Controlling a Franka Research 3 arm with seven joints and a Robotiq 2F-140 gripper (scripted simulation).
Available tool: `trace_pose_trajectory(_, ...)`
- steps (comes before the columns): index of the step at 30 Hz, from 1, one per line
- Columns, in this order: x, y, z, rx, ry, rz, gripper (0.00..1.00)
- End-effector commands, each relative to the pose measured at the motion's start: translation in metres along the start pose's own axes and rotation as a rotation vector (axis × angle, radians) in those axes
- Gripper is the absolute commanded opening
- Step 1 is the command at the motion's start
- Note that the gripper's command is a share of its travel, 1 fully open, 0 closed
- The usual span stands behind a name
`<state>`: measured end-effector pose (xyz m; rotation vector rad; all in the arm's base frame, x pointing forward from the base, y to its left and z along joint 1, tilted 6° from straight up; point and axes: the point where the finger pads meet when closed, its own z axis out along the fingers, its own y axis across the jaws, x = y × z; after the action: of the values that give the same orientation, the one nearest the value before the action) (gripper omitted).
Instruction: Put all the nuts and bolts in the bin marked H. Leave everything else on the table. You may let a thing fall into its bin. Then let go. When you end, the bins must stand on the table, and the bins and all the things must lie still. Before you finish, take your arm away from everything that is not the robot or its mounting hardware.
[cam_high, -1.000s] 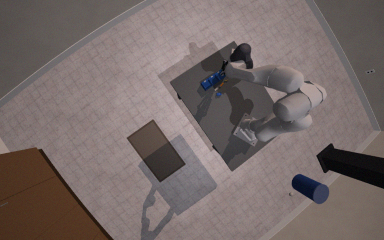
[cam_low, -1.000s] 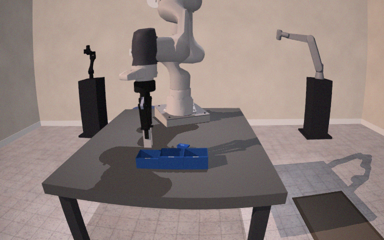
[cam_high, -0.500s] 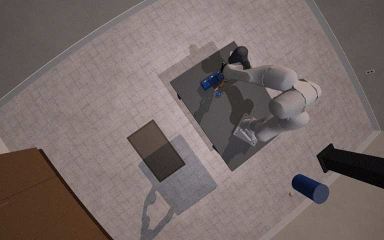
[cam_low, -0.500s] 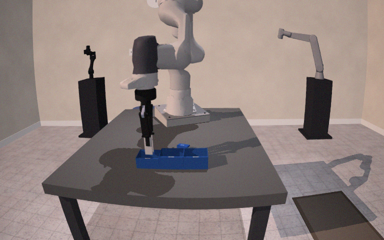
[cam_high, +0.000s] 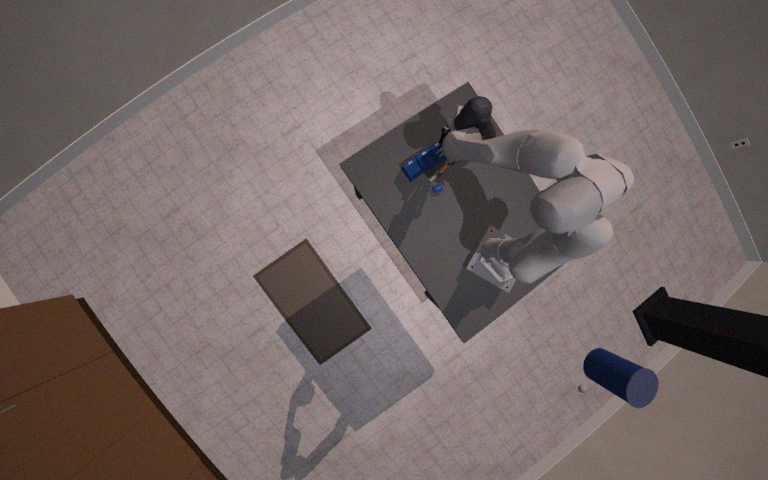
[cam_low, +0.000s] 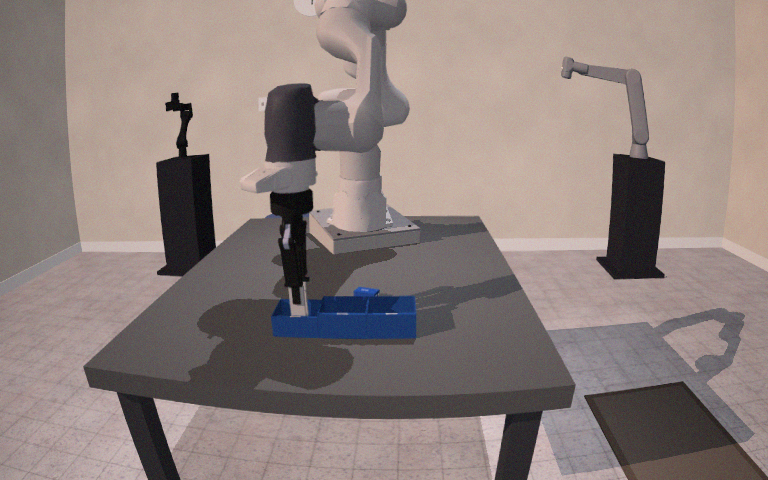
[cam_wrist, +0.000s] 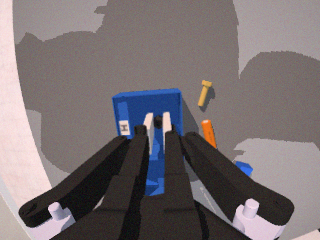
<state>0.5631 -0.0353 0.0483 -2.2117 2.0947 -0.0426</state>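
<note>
From above, the blue bin (cam_high: 420, 163) sits on the table (cam_high: 390, 226) beneath the wrist. From the side, the fingers (cam_low: 294, 266) dip into its end compartment. At the wrist, they are pinched narrow on a small dark nut (cam_wrist: 155, 120). It is probably light, rigid and slippery, so best held across its flats. A yellow bolt and a short orange rod (cam_wrist: 204, 92) lie beside the bin.

A dark grey, flat-topped counter (cam_low: 169, 362) on dark legs stands on the pale tiled floor. Lying on it is a long blue plastic bin (cam_low: 345, 326) split into compartments, set across the near half. Just behind the bin sits a small blue block (cam_low: 366, 291). Beside the bin's end lie a yellow-orange bolt (cam_wrist: 204, 92) and a short orange rod (cam_wrist: 210, 132), both on the bare surface. The arm's pale square base plate (cam_low: 339, 243) is mounted at the far end.
</note>
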Motion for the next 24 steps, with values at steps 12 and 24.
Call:
trace_pose_trajectory(12,0.0011,-0.0052,-0.0008,0.012,-0.001,-0.009,0.07)
trace_pose_trajectory(24,0.0011,-0.0052,-0.0008,0.012,-0.001,-0.009,0.19)
